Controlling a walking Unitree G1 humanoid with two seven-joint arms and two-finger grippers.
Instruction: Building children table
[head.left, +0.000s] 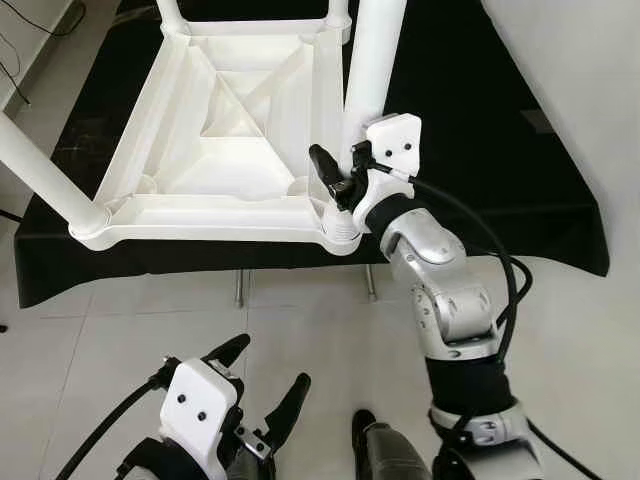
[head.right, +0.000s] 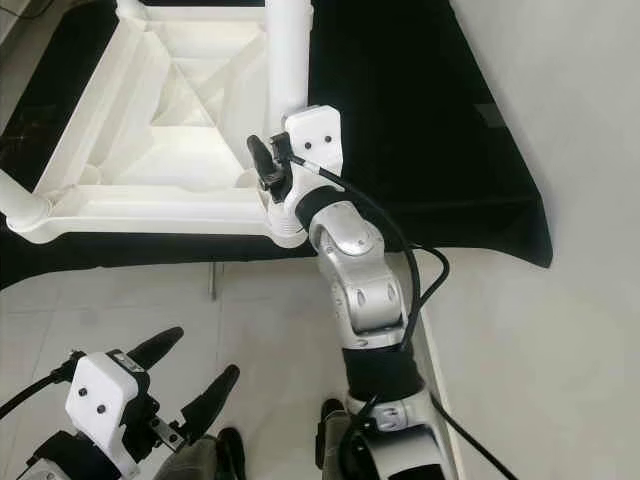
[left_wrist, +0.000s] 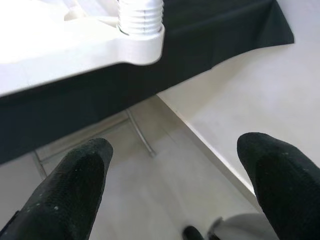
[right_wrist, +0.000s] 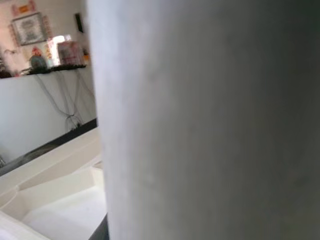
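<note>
An upturned white plastic children's table (head.left: 200, 232) lies on a black-covered table. White legs stand up from its corners; one long leg (head.left: 40, 170) slants off at the near left. My right gripper (head.left: 345, 165) is shut around the near-right leg (head.left: 375, 60), just above its threaded socket (head.left: 343, 225). One black finger (head.left: 325, 165) shows to the left of that leg, and the leg (right_wrist: 200, 120) sits very close in the right wrist view. My left gripper (head.left: 268, 365) is a little above table height, open and holding nothing, with its fingers (left_wrist: 70, 190) spread in front of the table's corner (left_wrist: 140, 15).
The black cloth (head.left: 500, 150) drapes over the support table's front edge, with thin metal legs (head.left: 240, 290) under it. Pale tiled floor (head.left: 300, 320) lies between me and the table. A white wall (head.left: 590, 100) rises on the right. My feet (head.left: 365, 425) show below.
</note>
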